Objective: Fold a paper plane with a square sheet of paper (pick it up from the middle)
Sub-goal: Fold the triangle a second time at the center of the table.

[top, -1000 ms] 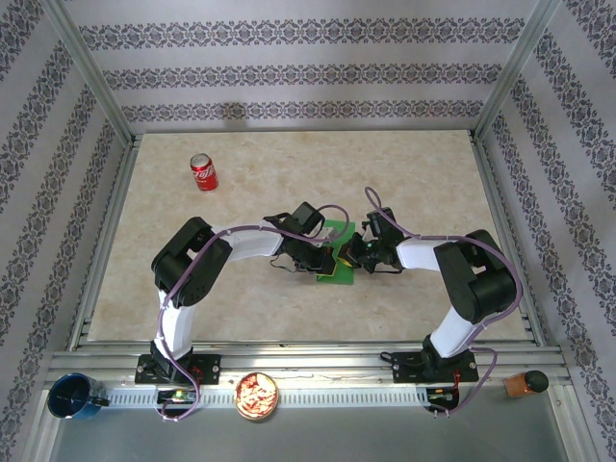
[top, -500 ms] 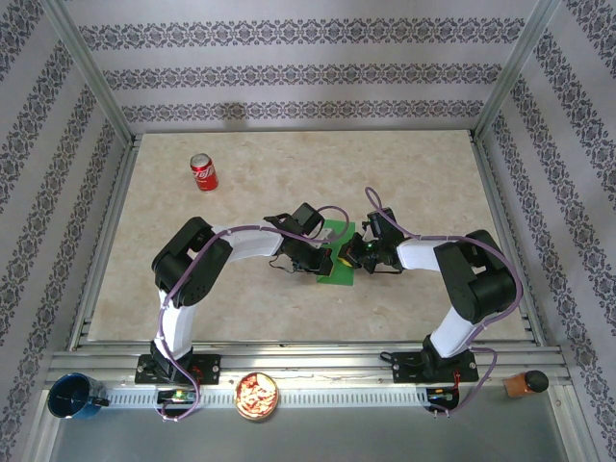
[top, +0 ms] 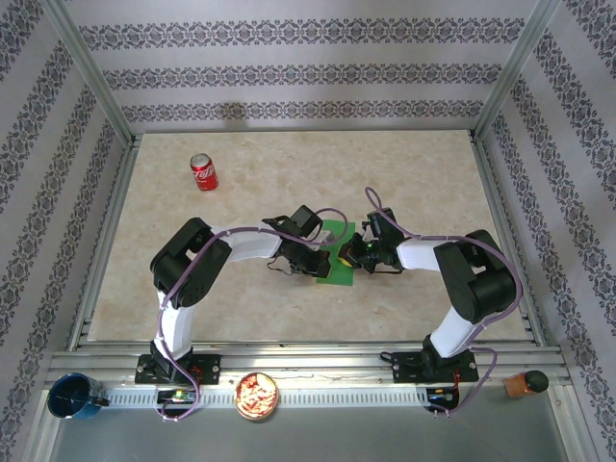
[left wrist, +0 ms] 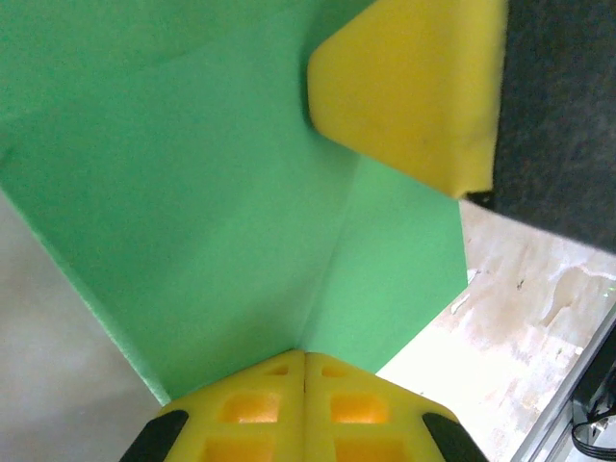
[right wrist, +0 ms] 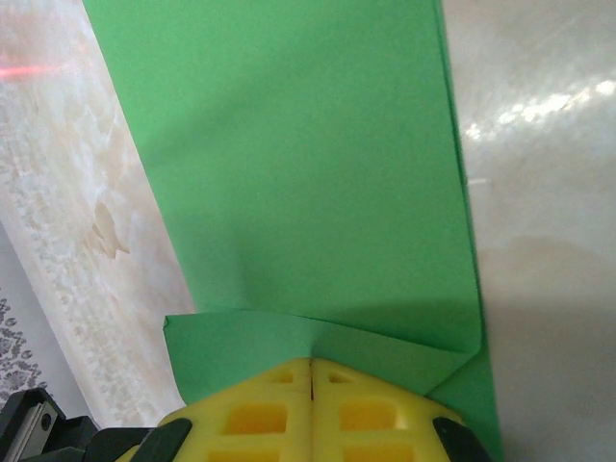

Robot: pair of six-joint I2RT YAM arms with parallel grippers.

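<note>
At front, a bowl holds pinkish bits; left end effector and right end effector closed.

The left arm and the right arm bow outward at the elbows, wrists tipped down. The left claw has its jaws pressed together. The right claw, also closed tight, faces it, tips nearly touching.
</note>
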